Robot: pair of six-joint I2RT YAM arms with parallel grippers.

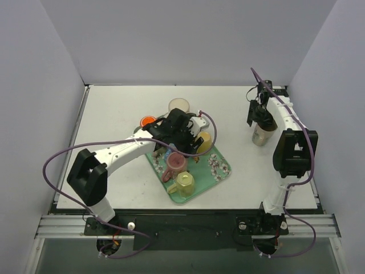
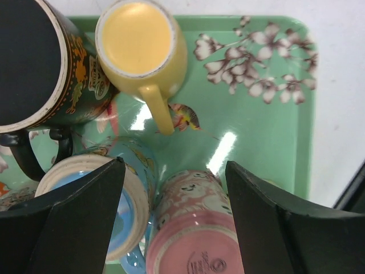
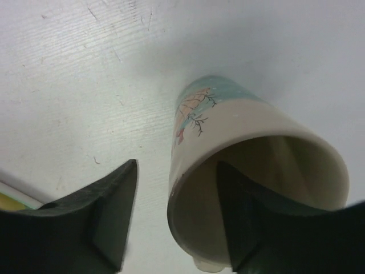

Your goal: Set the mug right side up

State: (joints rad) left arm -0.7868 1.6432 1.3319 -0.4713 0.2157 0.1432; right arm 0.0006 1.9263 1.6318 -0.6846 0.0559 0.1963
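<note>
1. The mug (image 3: 251, 165), pale with a teal band and a painted twig, stands mouth-up on the counter (image 1: 114, 108), at about 2 o'clock from the green tray (image 1: 223, 169) in the top view and well apart from it.
2. The right tool (image 3: 177, 171) straddles the mug's wall. One finger is inside the mouth and the other outside at 9 o'clock, with a visible gap to the wall, so the jaws are apart and not clamped.
3. The step in hand looks like letting go, since the mug seems already righted. Doing it well probably means parting the fingers enough that neither pad drags the wall, then lifting straight up until the inner finger clears the rim. A sideways pull could tip the tall, narrow mug.
4. Once clear, the arm should go up and away toward 12 o'clock — not across the mug.
5. The left tool (image 2: 174, 171) hangs with its fingers wide apart over the tray, holding nothing. The pink mug (image 2: 191, 228) is just beneath it, with the blue mug (image 2: 137, 162) touching at 9 o'clock and the yellow mug (image 2: 142, 45) at 2 o'clock — a crowded spot where any descent needs care.
</note>
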